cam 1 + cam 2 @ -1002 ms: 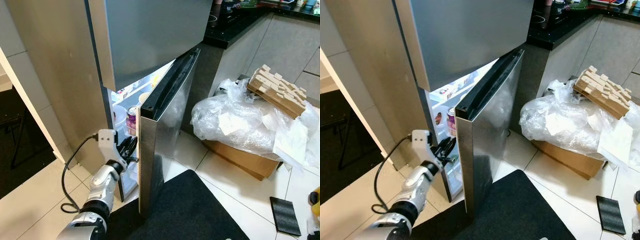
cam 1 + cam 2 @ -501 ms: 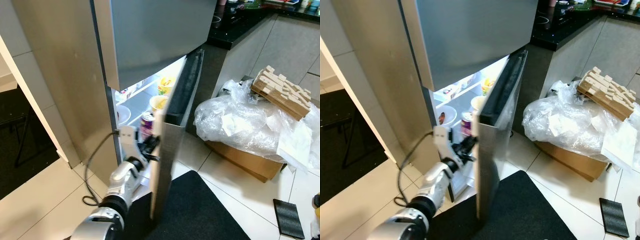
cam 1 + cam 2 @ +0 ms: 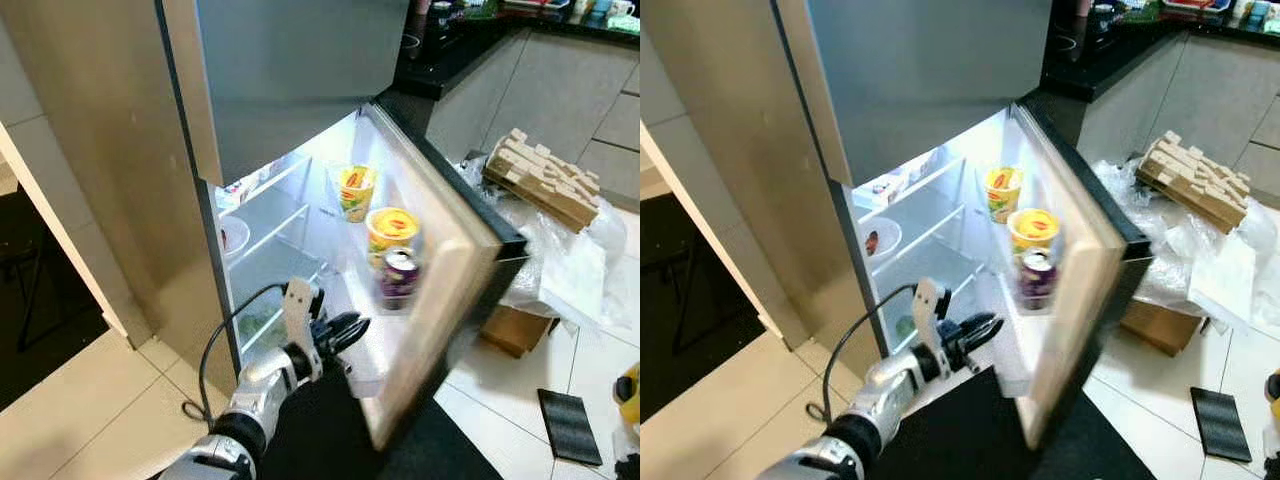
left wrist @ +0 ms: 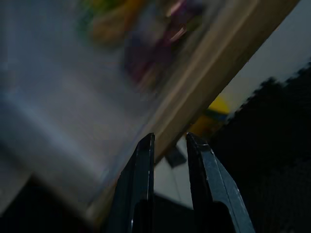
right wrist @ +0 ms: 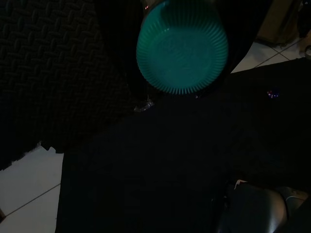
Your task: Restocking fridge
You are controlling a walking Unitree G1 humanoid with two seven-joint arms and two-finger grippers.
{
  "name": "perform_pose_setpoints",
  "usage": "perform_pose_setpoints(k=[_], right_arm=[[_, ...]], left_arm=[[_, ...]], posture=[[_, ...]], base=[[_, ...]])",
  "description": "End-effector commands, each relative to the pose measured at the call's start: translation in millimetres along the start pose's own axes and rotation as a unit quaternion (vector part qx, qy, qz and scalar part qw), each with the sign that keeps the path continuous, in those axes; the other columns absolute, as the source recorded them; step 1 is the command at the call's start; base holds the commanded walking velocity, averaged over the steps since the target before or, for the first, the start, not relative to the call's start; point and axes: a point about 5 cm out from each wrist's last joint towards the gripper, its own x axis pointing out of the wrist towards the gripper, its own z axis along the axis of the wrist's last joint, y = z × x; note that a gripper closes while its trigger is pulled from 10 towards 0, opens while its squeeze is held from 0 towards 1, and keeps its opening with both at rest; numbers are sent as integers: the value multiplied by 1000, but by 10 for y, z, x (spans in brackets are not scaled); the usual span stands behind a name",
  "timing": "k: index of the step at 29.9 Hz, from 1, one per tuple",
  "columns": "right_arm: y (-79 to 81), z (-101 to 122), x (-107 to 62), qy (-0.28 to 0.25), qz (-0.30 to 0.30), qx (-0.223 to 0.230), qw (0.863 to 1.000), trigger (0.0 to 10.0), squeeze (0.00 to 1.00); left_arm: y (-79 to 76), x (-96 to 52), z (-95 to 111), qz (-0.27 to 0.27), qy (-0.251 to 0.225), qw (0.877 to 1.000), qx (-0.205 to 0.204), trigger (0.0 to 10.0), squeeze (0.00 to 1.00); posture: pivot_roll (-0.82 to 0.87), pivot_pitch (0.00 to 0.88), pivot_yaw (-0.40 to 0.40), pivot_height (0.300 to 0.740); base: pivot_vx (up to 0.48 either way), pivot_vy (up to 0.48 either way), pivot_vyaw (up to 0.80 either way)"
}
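Beige door edge (image 3: 440, 330) beside end effector (image 3: 345, 327)

Left wrist view badly blurred: door-shelf items (image 4: 146, 43) are just colour smears, can't ID. Right wrist view very dark; teal ribbed cup (image 5: 182, 46) cut off at top edge, contents unseen. Labels on purple can (image 3: 399, 279) & yellow tubs (image 3: 392, 228) too small to read; cardboard box (image 3: 515, 325) mostly hidden behind fridge door (image 3: 450, 300).

Bright fridge (image 3: 300, 200) interior; wrist views dim, left one seemingly motion-blurred.
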Motion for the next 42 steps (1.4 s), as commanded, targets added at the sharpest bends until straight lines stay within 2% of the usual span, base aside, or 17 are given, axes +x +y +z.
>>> perform_pose_setpoints(k=[1,2,4,5,6,8,10,11,15,17,18,19,20,22,26,33,42], right_arm=[[13,-13,1,4,1,7,1000,10000,0],[13,-13,1,4,1,7,1000,10000,0],[15,-1,2,2,0,4,1000,10000,0],[15,-1,2,2,0,4,1000,10000,0],[16,14,3,-2,-1,2,1000,10000,0],[14,42,3,-8,-5,0,1000,10000,0],[11,72,4,-15,-7,2,1000,10000,0],[11,72,4,-15,-7,2,1000,10000,0],[8,135,4,-26,-7,0,1000,10000,0],[8,135,4,-26,-7,0,1000,10000,0],[6,150,3,-27,-7,-1,1000,10000,0],[2,173,3,-30,-7,-1,1000,10000,0],[1,177,3,-30,-7,-1,1000,10000,0],[3,181,3,-31,-6,-1,999,10000,0],[4,185,3,-33,-6,1,999,10000,0],[15,193,4,-32,-5,4,999,10000,0],[23,218,5,-34,-4,5,999,10000,0]], left_arm=[[230,-301,-207,77,42,996,-16,10000,0],[230,-301,-207,77,42,996,-16,10000,0],[384,-584,-387,142,76,987,-32,10000,0],[384,-584,-387,142,76,987,-32,10000,0],[466,-791,-521,190,102,976,-41,10000,0],[545,-1088,-706,254,139,955,-57,10000,0],[570,-1270,-821,294,160,940,-70,10000,0],[570,-1270,-821,294,160,940,-70,10000,0],[489,-1806,-1208,384,221,887,-127,10000,0],[489,-1806,-1208,384,221,887,-127,10000,0],[448,-1911,-1289,399,233,875,-142,10000,0],[350,-2087,-1439,419,261,854,-164,10000,0],[314,-2137,-1485,424,272,847,-168,10000,0],[272,-2182,-1532,427,281,842,-173,10000,0],[245,-2195,-1557,429,281,840,-178,10000,0],[306,-2136,-1492,433,260,844,-179,10000,0],[314,-2120,-1482,432,261,845,-175,10000,0]], posture=[[-79,0,-14,740],[-79,0,-14,740],[-67,0,-18,740],[-67,0,-18,740],[-67,0,-18,740],[-67,0,-18,740],[-62,0,-15,740],[-62,0,-15,740],[-62,0,-16,740],[-62,0,-16,740],[-58,0,-18,740],[-57,0,-18,740],[-57,0,-18,740],[-57,0,-18,740],[-57,0,-18,740],[-52,0,-16,740],[-52,0,-13,740]], base=[[0,0,0],[0,0,0],[0,0,0],[0,0,0],[0,0,0],[0,0,0],[0,0,0],[0,0,0],[0,0,0],[0,0,0],[0,0,0],[0,0,0],[0,0,0],[0,0,0],[0,0,0],[0,0,0],[0,0,-800]])
